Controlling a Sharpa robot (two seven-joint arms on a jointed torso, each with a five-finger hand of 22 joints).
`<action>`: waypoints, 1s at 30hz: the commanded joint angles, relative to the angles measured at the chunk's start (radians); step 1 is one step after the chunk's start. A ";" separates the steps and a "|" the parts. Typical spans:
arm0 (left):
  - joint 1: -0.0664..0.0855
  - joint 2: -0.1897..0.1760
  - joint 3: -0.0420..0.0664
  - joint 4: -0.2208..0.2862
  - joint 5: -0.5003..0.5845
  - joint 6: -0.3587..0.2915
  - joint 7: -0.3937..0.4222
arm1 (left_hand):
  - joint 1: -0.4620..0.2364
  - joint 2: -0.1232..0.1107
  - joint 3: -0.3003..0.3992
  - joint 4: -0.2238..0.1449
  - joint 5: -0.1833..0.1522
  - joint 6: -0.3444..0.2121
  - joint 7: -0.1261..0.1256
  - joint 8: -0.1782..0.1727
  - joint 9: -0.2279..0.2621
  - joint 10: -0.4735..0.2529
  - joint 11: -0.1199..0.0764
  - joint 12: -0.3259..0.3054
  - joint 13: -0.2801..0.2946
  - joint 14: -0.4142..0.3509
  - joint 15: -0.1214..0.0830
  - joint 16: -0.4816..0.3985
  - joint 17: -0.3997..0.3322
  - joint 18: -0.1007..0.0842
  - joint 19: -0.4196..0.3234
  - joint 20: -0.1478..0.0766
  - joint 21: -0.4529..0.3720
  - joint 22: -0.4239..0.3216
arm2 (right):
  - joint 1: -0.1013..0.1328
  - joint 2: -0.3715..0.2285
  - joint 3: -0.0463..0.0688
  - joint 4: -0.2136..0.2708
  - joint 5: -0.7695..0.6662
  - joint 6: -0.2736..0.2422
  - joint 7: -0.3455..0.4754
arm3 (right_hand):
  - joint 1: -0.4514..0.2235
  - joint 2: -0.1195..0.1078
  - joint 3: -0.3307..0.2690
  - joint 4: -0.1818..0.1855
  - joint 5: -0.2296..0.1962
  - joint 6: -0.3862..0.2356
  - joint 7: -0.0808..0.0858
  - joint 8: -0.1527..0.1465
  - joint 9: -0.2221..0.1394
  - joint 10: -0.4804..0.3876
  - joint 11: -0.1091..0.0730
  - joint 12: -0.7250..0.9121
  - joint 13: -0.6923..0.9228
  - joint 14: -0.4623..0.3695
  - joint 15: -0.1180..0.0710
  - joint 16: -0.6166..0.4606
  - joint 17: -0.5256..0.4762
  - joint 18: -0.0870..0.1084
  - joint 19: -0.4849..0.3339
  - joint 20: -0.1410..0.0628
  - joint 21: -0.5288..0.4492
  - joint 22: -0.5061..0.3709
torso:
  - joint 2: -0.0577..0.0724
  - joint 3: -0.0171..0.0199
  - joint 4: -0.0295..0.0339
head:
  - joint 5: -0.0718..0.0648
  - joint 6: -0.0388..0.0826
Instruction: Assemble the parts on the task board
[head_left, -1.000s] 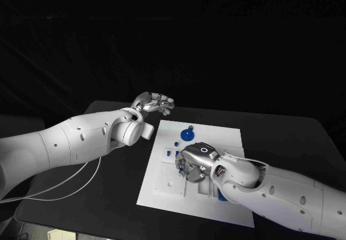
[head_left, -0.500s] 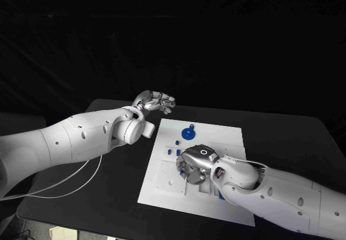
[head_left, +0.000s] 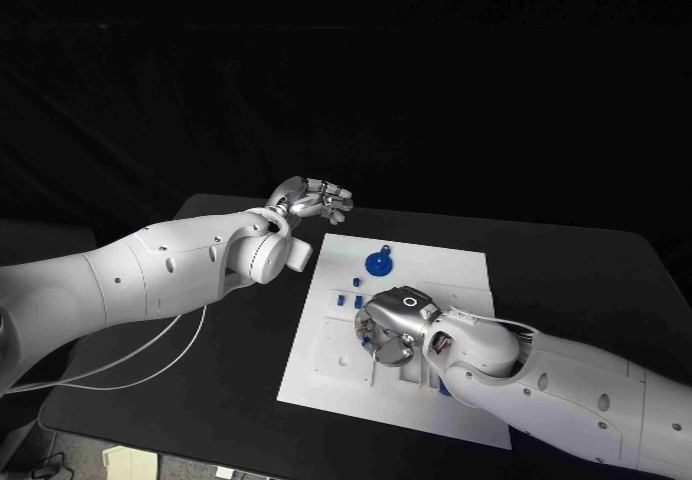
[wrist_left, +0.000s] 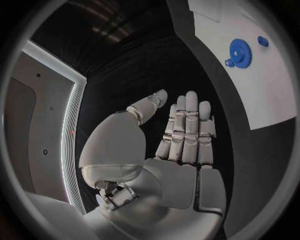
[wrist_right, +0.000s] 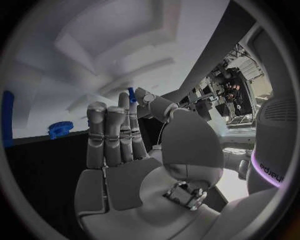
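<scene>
While your right hand (head_left: 392, 325) sits low over the board's (head_left: 456, 270) middle, you're prob. mid-placement of one small part. In the wrist view its fingers (wrist_right: 112, 132) stand straight and pressed side by side, thumb tip meeting theirs; a blue sliver (wrist_right: 132, 94) shows at the fingertips, but I can't tell if it's pinched or just lying behind them. From the head view the fingers curl down onto the board, blue bits (head_left: 372, 345) just under them, grip hidden. Another blue piece (head_left: 443, 391) peeks out beside the forearm.

Farther up the board: a few small blue pegs (head_left: 348, 298), then the gear (head_left: 378, 264) near the far edge, untouched.

Farthest, your left hand (head_left: 315, 202) hovers off the board's far-left corner, holding nothing; fingers (wrist_left: 187, 130) straight, close together, thumb apart.

Next move, as I judge it: seat the part under the right hand squarely, lift straight off w/o dragging neighbours, then go for the gear or pegs. Left is well placed for the gear.
</scene>
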 joint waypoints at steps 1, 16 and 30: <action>0.002 0.001 0.001 0.002 0.006 0.002 0.005 | 0.002 0.007 -0.002 -0.006 0.003 -0.003 0.000 0.004 0.001 0.006 0.001 -0.003 -0.001 0.006 -0.001 -0.004 0.002 0.016 0.006 0.000 -0.005 0.001 | -0.002 0.005 -0.004 -0.001 -0.032 0.024 -0.017 | -0.003 0.010 0.000 -0.006 0.003 0.004 0.002 0.007 0.001 0.009 0.001 -0.003 0.001 0.003 -0.002 0.001 -0.001 0.063 -0.001 -0.005 0.004 0.024 | 0.000 -0.0001 -0.0002 | 0.000 0.000; 0.002 0.002 0.001 0.001 0.006 0.002 0.003 | 0.003 0.007 -0.002 -0.006 0.003 -0.003 0.000 0.004 0.001 0.006 0.001 -0.003 -0.001 0.006 -0.001 -0.005 0.003 0.016 0.006 0.000 -0.006 0.001 | -0.002 0.021 -0.017 -0.018 -0.056 0.050 -0.045 | -0.038 -0.015 -0.025 0.003 0.011 -0.034 0.017 -0.018 -0.006 -0.029 0.017 -0.033 -0.008 -0.004 0.013 -0.007 -0.009 0.063 -0.014 -0.001 0.010 0.023 | 0.000 -0.0013 0.0007 | -0.002 0.000; 0.002 -0.001 0.001 0.000 0.006 0.003 0.000 | 0.003 0.006 -0.003 -0.007 0.002 -0.004 0.000 0.004 0.001 0.006 0.001 -0.003 -0.002 0.006 -0.001 -0.007 0.004 0.015 0.006 0.001 -0.006 0.002 | -0.002 0.005 -0.019 -0.007 -0.008 -0.074 -0.033 | -0.083 -0.073 -0.142 -0.007 0.061 -0.149 0.068 -0.082 -0.032 -0.149 0.064 -0.099 -0.046 -0.034 0.058 -0.002 -0.011 0.063 -0.046 0.001 0.011 0.020 | -0.001 0.0000 0.0002 | -0.003 0.003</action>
